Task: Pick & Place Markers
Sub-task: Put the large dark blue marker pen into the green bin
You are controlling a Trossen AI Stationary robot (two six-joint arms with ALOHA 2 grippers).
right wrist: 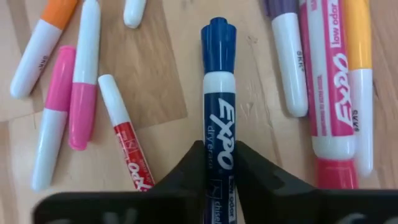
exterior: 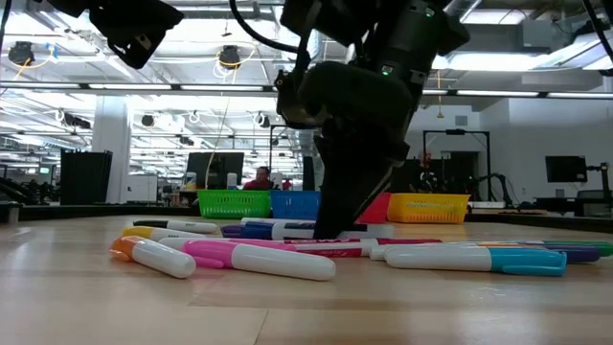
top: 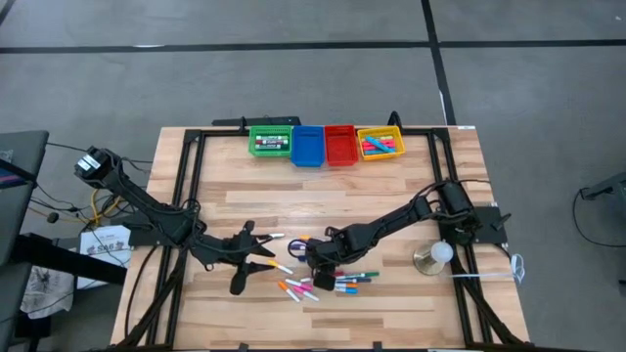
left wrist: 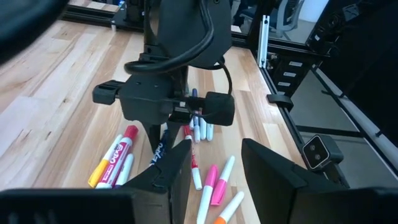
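Several markers (top: 323, 279) in pink, orange, blue, red and white lie loose on the wooden table near its front middle. They also show in the low view (exterior: 259, 257). My right gripper (top: 318, 258) stands over the pile's far side, fingers down at table level (exterior: 337, 225). It is shut on a dark blue marker (right wrist: 217, 93). My left gripper (top: 256, 252) is open and empty just left of the pile, and its fingers frame the right gripper in the left wrist view (left wrist: 214, 177). My right gripper pinches the blue marker's barrel (right wrist: 217, 146) between its two fingers, well behind the cap, one finger on each long side. The fingers come from above, pointing down, and lie across the marker. The marker looks level with the other markers on the table.
Four small bins stand in a row at the far edge: green (top: 271, 142), blue (top: 307, 145), red (top: 339, 145), yellow (top: 380, 144). The green and yellow ones hold markers. A round metal object (top: 430, 259) sits at the right. Bare wood lies between the pile and the bins.
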